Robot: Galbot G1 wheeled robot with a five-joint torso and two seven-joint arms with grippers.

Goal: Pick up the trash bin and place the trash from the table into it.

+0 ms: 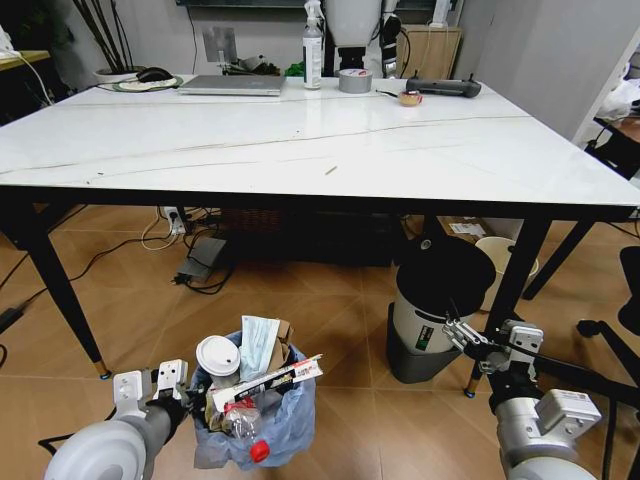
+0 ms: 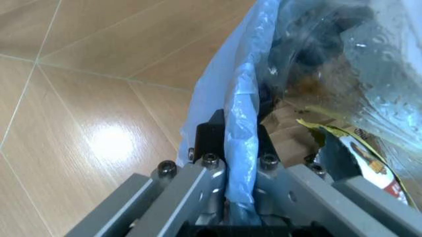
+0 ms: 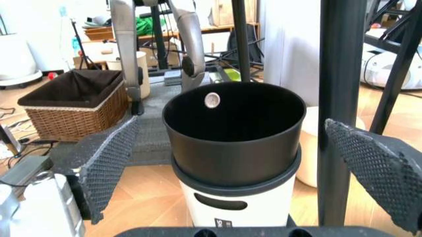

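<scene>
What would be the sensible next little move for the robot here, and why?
Probably just let go. The left gripper is shut on the bag rim of the trash bin, which seems to stand on the floor, stuffed with trash, and the table looks free of litter. The right gripper hangs open beside the larger bin.

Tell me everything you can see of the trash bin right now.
The trash bin stands upright on the wood-look floor in front of the table, low at the robot's left. A crinkly translucent light-blue bag lines it. It is heaped with litter: a white-lidded cup, a face mask, cardboard, a printed wrapper, a red-capped bottle. The left gripper has its jaws shut on the bag's rim at the bin's left side; the left wrist view shows the plastic pinched between them.
</scene>
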